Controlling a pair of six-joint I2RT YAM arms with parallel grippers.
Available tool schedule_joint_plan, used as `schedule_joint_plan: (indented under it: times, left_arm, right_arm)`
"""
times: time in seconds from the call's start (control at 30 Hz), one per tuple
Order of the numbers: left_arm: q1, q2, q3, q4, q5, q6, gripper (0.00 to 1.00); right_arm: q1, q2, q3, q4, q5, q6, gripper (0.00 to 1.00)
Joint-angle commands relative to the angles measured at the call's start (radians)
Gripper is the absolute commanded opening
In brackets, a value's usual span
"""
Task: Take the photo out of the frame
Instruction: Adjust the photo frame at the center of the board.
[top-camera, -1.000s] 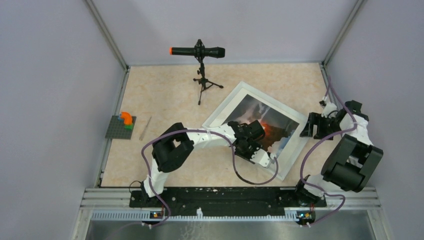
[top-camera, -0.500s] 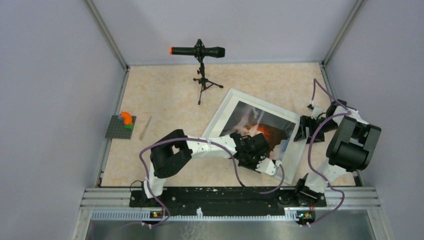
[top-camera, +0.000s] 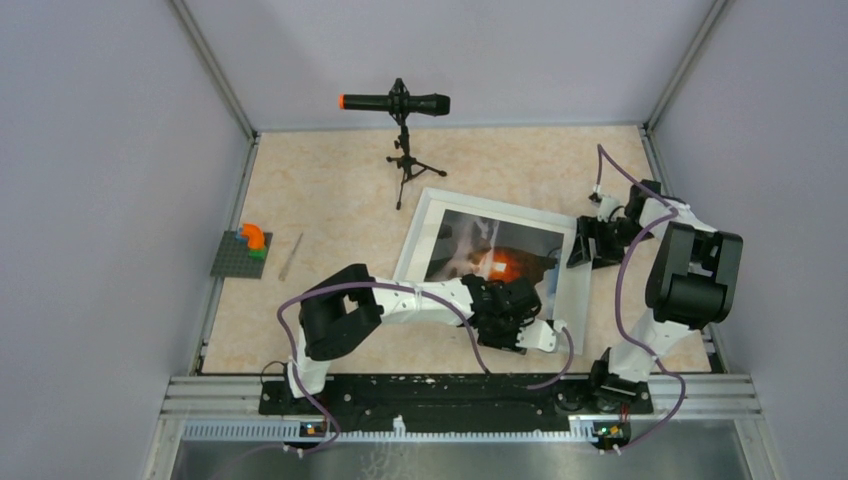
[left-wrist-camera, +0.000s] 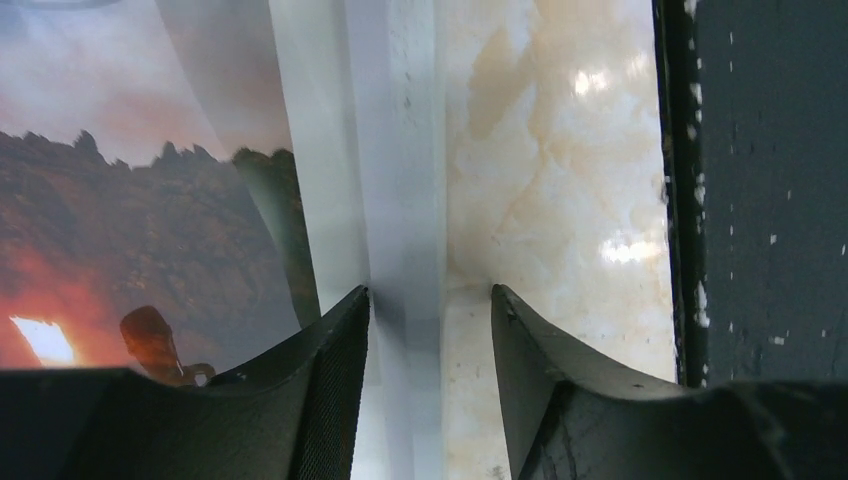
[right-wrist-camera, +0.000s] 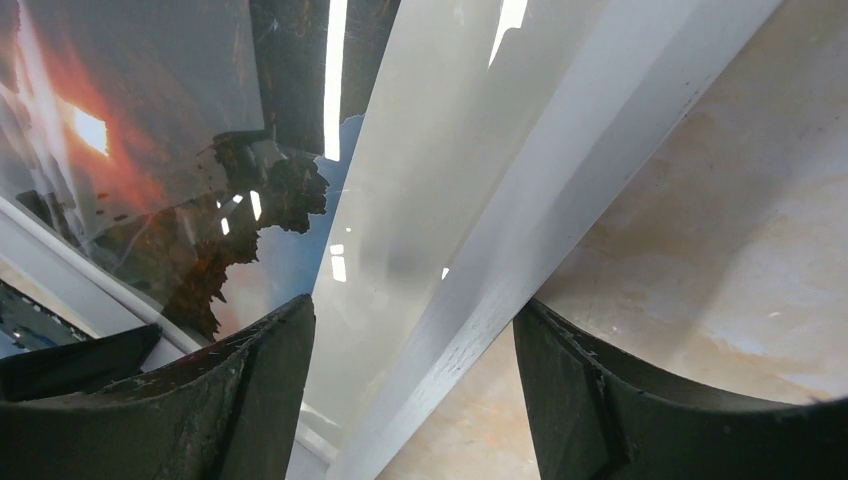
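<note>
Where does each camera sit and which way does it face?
Top external: fixed above and behind the arm bases, looking down on the beige marbled table; both arms show, left hand and right hand at the large white rectangular picture frame.
Left wrist: on the left arm, looking down along the frame's near border; its two dark fingers straddle it.
Right wrist: on the right arm, looking down at the frame's right border between its own fingers.
Shared: both wrist views show white border, the glossy sunset-and-rocks photo and table.
</note>
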Motion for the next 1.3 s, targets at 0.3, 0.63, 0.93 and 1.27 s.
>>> schedule_joint_plan:
  times: [0.3,0.63,0.93,1.27]
  left_arm:
    - [-0.044,0.176,0.103,0.078,-0.069,-0.121,0.46]
    - [-0.042,0.103,0.119,0.055,-0.019,-0.152,0.0]
    - [-0.026,0.006,0.115,0.098,-0.034,-0.19,0.0]
    - [-0.001,-0.054,0.139,0.122,0.0,-0.22,0.0]
  right_arm:
    - [-0.156,-0.082,0.051,-0.165,-0.215,-0.055,0.74]
    - [-0.182,-0.035,-0.03,-0.201,-0.255,-0.111,0.86]
    - [-0.228,0.035,-0.027,-0.24,-0.281,-0.177,0.87]
    - [-0.236,0.109,-0.028,-0.272,-0.329,-0.207,0.88]
